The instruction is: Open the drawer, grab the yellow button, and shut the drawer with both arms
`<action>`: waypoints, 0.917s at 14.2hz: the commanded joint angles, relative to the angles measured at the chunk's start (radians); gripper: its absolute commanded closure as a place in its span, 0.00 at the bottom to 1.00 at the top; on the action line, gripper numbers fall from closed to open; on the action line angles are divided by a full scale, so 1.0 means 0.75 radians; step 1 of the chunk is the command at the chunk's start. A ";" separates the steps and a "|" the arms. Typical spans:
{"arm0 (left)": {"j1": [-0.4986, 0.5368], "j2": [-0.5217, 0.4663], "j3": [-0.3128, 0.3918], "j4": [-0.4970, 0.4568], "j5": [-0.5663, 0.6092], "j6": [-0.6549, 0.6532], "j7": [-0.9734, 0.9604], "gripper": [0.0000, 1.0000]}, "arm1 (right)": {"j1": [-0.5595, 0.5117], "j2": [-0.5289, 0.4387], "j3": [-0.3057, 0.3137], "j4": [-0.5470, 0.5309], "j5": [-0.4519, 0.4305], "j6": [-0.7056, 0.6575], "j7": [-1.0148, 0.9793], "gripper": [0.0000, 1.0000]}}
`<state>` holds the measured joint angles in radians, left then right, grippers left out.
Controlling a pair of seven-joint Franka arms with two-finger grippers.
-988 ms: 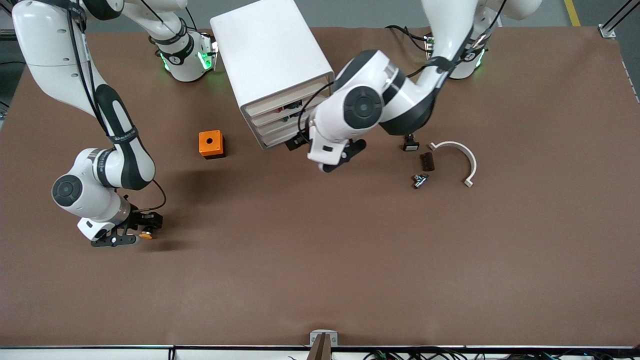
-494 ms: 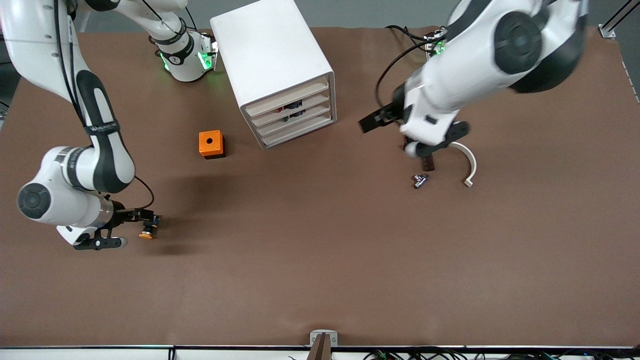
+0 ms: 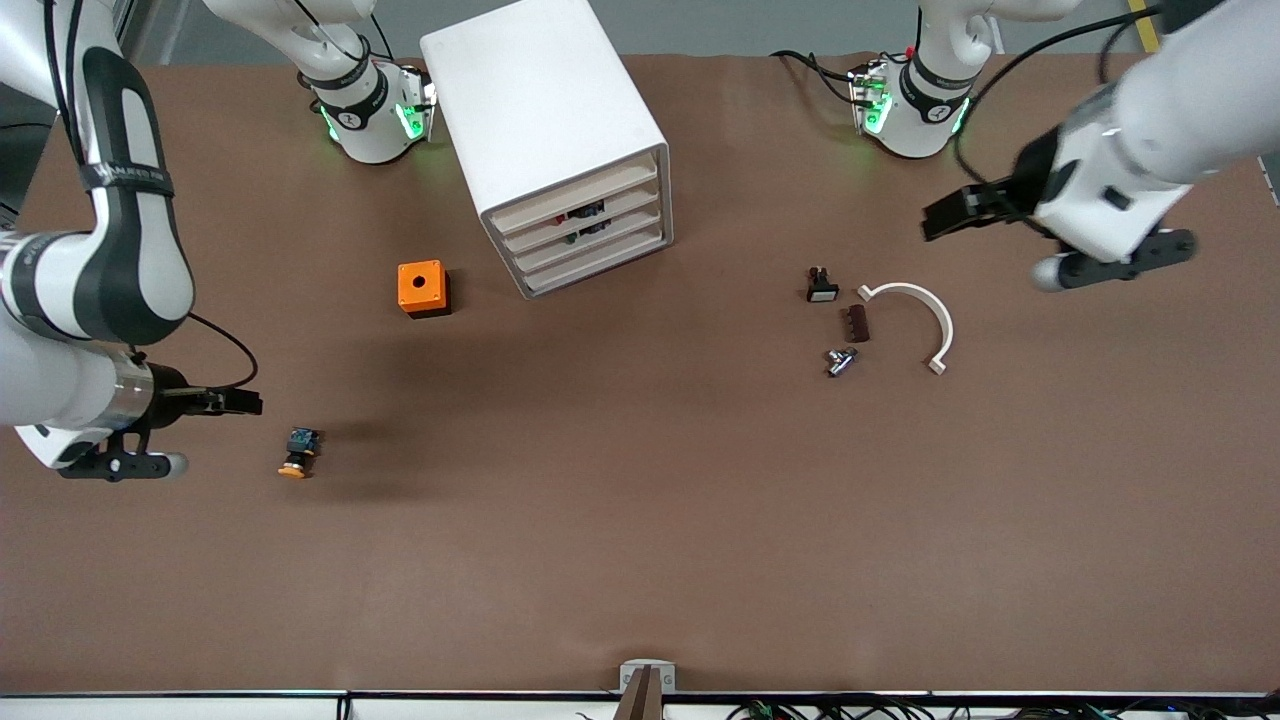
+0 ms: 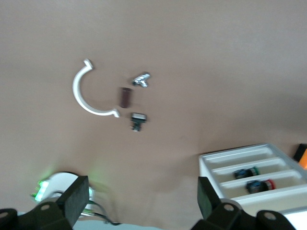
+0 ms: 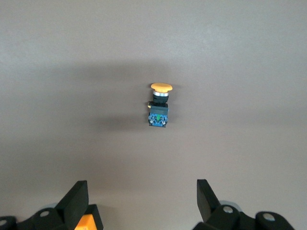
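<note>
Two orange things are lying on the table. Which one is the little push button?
The button is the tiny one lying alone near the right gripper, with an orange cap, black body and blue end. The orange cube beside the cabinet is bigger, with a hole.

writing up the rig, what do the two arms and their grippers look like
Both arms are glossy white with rounded black joint sections; their bases glow green. Thin black cables run alongside. A black band with pale lettering circles the right arm. The left gripper and right gripper have flat black fingers on white-and-black hands.
</note>
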<state>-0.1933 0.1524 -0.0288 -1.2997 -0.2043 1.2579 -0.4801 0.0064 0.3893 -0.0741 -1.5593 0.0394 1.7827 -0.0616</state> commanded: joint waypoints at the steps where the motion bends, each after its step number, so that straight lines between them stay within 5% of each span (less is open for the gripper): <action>1: 0.116 -0.064 -0.013 -0.049 0.027 -0.037 0.175 0.01 | -0.002 -0.102 -0.001 -0.015 -0.014 -0.074 0.029 0.00; 7: 0.184 -0.084 -0.009 -0.136 0.158 -0.004 0.346 0.01 | -0.017 -0.265 -0.001 -0.015 -0.010 -0.215 0.025 0.00; 13: 0.202 -0.350 -0.002 -0.631 0.193 0.437 0.393 0.01 | -0.006 -0.306 0.007 0.076 -0.014 -0.364 0.031 0.00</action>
<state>-0.0512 0.0238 -0.0295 -1.5927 -0.0829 1.4757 -0.2183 0.0027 0.1647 -0.0770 -1.5403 0.0390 1.5544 -0.0531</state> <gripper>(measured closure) 0.004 0.000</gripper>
